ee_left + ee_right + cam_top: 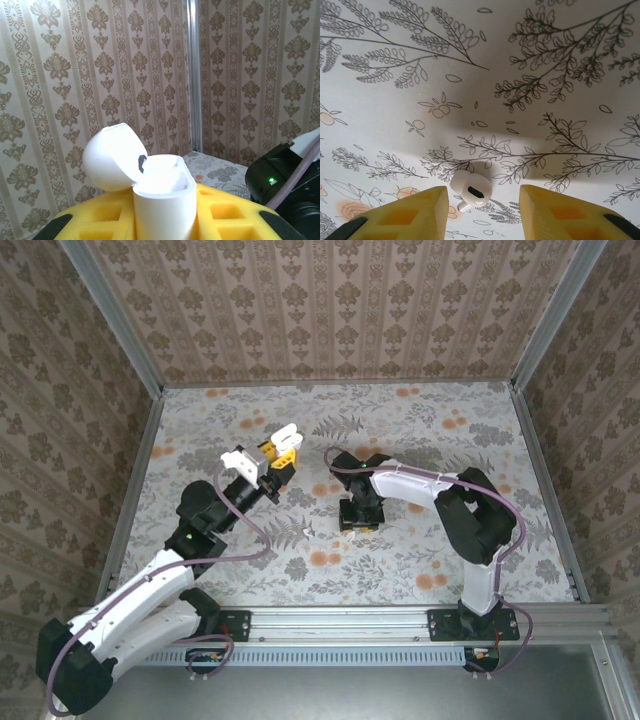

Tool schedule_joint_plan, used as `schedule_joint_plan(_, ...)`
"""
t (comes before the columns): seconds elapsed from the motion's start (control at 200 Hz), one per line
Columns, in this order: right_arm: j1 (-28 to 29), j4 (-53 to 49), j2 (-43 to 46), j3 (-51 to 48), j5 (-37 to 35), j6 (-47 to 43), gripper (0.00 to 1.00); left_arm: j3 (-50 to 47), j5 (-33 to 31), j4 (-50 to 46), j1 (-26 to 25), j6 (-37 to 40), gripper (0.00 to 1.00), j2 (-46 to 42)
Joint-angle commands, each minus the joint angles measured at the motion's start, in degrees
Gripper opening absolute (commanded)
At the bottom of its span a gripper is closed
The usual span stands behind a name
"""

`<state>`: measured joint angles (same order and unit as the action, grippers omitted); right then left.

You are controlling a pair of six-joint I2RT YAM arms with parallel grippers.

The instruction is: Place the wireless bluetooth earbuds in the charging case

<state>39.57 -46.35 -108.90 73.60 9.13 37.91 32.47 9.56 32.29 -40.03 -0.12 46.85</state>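
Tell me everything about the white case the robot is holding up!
The charging case is a small, rounded white box, smooth and glossy like plastic. Its domed lid is flipped open on a dark hinge, tilting back to the left in the left wrist view. The case stands upright, squeezed between the yellow fingers of the left claw, lifted above the flowery table. Whether anything sits inside cannot be seen from here.

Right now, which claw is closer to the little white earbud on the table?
The right claw. It hangs open right over the earbud. The left claw is away to the left, holding the open charging case up.
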Motion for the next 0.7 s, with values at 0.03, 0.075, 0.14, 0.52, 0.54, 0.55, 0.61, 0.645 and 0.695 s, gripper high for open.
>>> schedule_joint_plan(0.03,0.7,-2.7,-1.8,2.0,-1.3,0.0,0.42,-0.1,-0.3,0.7,0.7,0.9,0.27,-0.8)
schedule_joint_plan(0.075,0.9,-2.8,-2.0,2.4,-1.0,0.0,0.42,-0.1,-0.1,0.8,0.7,0.7,0.27,-0.6)
schedule_joint_plan(0.14,1.3,-3.4,-2.6,3.1,-1.5,-0.1,0.41,0.1,0.2,0.8,0.8,0.6,0.27,-0.4)
schedule_joint_plan(0.52,2.6,-6.3,-3.9,3.7,-6.3,-2.4,0.36,0.4,0.4,1.0,0.9,0.0,0.27,0.1)
schedule_joint_plan(0.54,2.6,-6.4,-4.0,3.9,-6.2,-2.7,0.35,0.5,0.4,1.1,0.9,-0.1,0.27,0.1)
schedule_joint_plan(0.55,2.6,-6.4,-4.0,3.9,-6.3,-2.9,0.35,0.5,0.3,1.0,0.8,-0.1,0.27,0.2)
schedule_joint_plan(0.61,2.6,-6.8,-4.0,4.0,-6.3,-4.8,0.34,0.6,0.5,1.1,0.9,-0.1,0.27,0.4)
schedule_joint_plan(0.645,2.6,-7.2,-4.0,4.1,-6.8,-5.8,0.34,0.7,0.6,1.1,1.0,-0.2,0.27,0.6)
schedule_joint_plan(0.695,2.6,-7.9,-4.0,4.5,-8.0,-7.4,0.34,0.7,0.7,1.1,0.9,-0.1,0.27,0.8)
